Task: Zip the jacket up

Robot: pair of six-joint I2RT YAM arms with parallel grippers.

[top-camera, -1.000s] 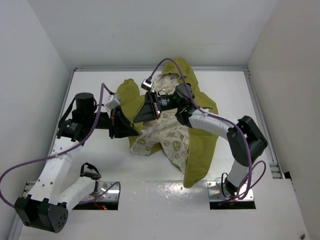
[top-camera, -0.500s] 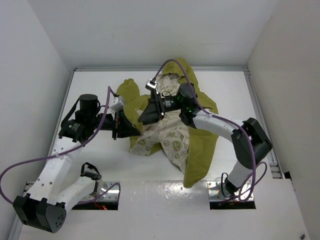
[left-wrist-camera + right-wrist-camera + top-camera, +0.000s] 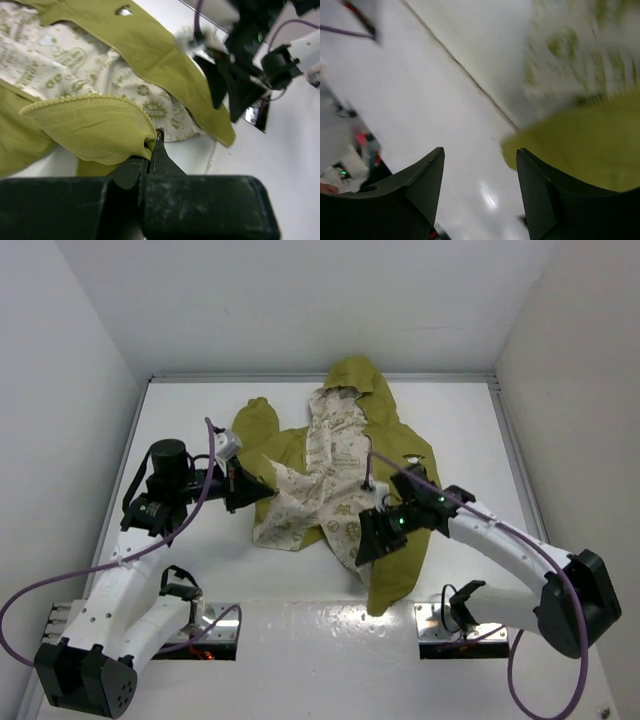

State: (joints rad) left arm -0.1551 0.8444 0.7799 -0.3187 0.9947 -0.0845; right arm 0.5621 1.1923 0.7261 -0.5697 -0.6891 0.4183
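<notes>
Left gripper (image 3: pixel 151 150): jaws together, clamped on the green toothed front edge of the jacket (image 3: pixel 335 450). Right gripper (image 3: pixel 480 165): jaws apart, empty, over the other front edge near the hem. Jacket lies open on the tabletop (image 3: pixel 300 575), printed lining up, hood farthest from the arms. Right wrist view is blurred but shows the green cloth and the lining's print.

The jacket (image 3: pixel 345 440) lies on the table (image 3: pixel 470 430), left pincer (image 3: pixel 264 490) at its left edge.
</notes>
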